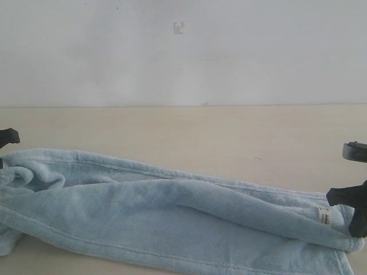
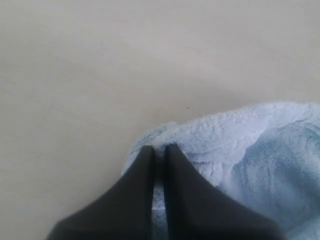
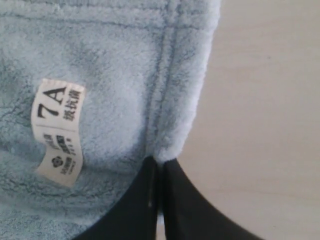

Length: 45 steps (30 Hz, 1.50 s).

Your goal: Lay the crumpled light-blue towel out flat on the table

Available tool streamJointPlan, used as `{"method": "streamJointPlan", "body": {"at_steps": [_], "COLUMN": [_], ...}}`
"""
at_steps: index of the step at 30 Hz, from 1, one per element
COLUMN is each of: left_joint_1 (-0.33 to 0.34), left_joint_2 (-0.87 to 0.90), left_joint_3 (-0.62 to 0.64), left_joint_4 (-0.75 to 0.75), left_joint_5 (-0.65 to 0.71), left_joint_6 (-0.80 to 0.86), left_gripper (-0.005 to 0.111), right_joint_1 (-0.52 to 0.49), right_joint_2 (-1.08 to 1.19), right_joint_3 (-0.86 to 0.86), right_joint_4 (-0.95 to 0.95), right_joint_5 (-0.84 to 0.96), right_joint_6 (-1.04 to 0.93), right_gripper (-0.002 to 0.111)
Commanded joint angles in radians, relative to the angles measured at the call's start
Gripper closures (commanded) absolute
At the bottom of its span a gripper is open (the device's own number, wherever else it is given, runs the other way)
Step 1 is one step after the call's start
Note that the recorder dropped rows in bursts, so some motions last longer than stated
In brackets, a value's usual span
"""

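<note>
towel [image 1: 172, 217]: we see it stretched, rumpled, on surface [image 1: 200, 132]
left pincer [image 2: 159, 150]: closed tight on one end
right pincer [image 3: 160, 165]: closed tight on hem beside tag [image 3: 57, 130]

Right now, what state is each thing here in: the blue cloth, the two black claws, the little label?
towel: stretched lengthwise between both grippers, lying in long folds, not flat.
left gripper: shut, pinching the towel's bunched end.
right gripper: shut, pinching the towel's hemmed corner.
tag: face up, print readable, beside that corner.
</note>
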Motion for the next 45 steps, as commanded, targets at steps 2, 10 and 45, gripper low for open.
{"method": "streamJointPlan", "body": {"at_steps": [2,10,45], "left_joint_1": [-0.003,-0.003,-0.003], "left_joint_2": [0.011,0.011,0.011], "left_joint_3": [0.005,0.005,0.005], "left_joint_4": [-0.042,-0.042,-0.042], "left_joint_5": [-0.043,-0.065,-0.066], "left_joint_6": [0.005,0.005,0.019], "left_gripper": [0.103,0.103,0.103], "right_joint_1": [-0.003,-0.003,-0.003], "right_joint_2": [-0.004,-0.004,0.143], "right_joint_3": [-0.063,-0.073,-0.150], "right_joint_4": [-0.007,0.008,0.069], "right_joint_5": [0.045,-0.016,-0.158], "right_joint_6": [0.017,0.002,-0.047], "right_gripper": [0.105,0.057,0.108]}}
